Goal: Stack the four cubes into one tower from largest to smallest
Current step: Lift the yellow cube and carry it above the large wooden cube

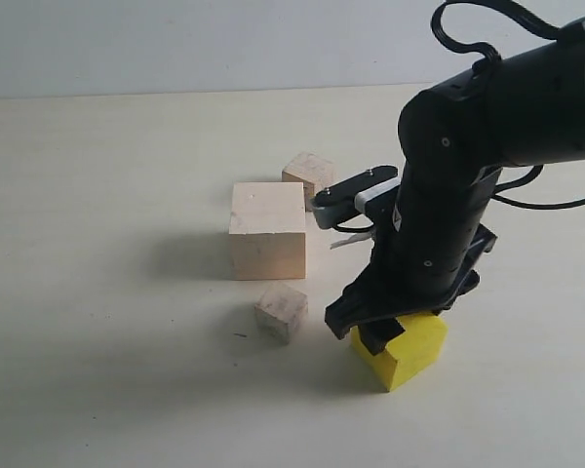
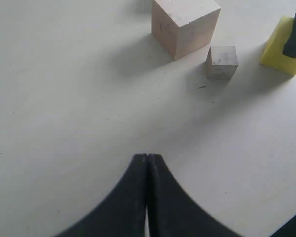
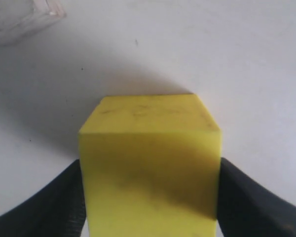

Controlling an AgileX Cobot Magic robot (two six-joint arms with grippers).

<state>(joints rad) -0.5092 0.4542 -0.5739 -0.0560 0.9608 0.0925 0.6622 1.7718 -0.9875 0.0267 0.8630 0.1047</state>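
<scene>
I am pinching the medium bright yellow cube (image 3: 148, 163) in my right gripper (image 1: 375, 336), one of its fingers (image 3: 44, 207) pressing on each opposite side. The cube seems to be resting on the pale table (image 1: 97, 341), front right in the exterior view. The large pale wooden cube (image 1: 267, 232) is lying left and further back, and the small greyish wooden cube (image 1: 281, 310) is standing roughly between them, so I am judging that the carry must clear it. My right arm is bending steeply down. My left gripper (image 2: 148, 187), fingers pressed together, is hovering well apart.
</scene>
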